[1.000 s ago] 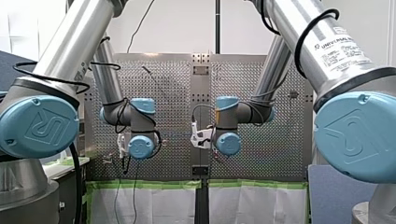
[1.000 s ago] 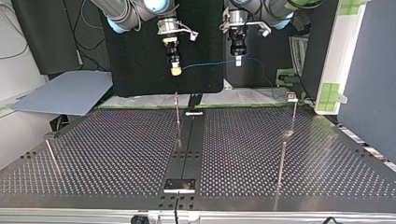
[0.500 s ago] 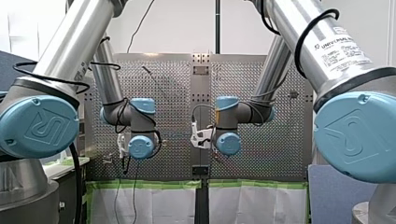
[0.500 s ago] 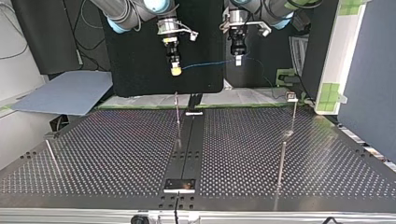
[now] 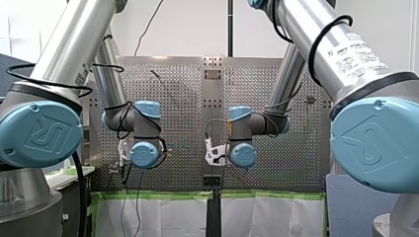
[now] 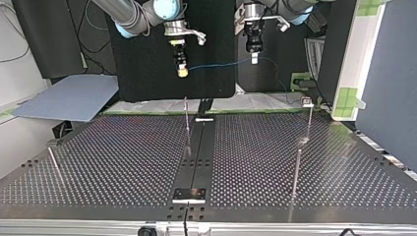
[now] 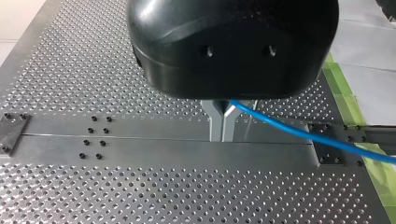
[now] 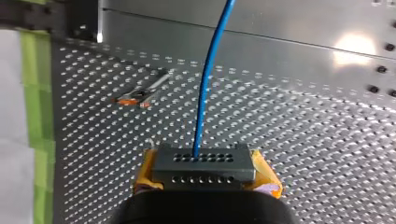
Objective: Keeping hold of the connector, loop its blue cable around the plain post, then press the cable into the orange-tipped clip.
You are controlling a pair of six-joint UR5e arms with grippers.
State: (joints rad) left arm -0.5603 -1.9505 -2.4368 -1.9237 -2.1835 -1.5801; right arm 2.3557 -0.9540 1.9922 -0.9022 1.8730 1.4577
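**Status.** The right gripper [image 8: 205, 176] has its yellow-padded fingers [image 8: 264, 175] closed on the connector [image 8: 204, 161]. The grip required by the task is therefore in place. The blue cable [image 8: 205, 93] leaves the connector and runs through the air to the left gripper [image 7: 223, 125]. The metal fingers [image 7: 215, 122] of that gripper are pinched shut on the cable. In the top view both grippers hang well above the counter [image 6: 123, 162], with the cable span nearly level between them.

**Remaining.** As judged from these views, no loop is made around any post yet. The cable is well apart from the orange-tipped clip [image 8: 134, 99], which stands on the counter ahead of the right gripper. Both the looping and the pressing steps remain.

**Surroundings.**
- Four thin rods [image 6: 296, 169] stand on the counter. It cannot be told from the top view which of them is the plain post.
- A dark strip [image 6: 199, 147] runs down the counter's middle.
- Green tape [image 8: 32, 93] edges the counter near the clip.
- A blue sheet [image 6: 74, 96] lies off the counter at the top view's left.

**Obstructions.** Nothing lies between the grippers and the counter. Beyond the left gripper the cable trails slack and could catch on a rod during the descent.
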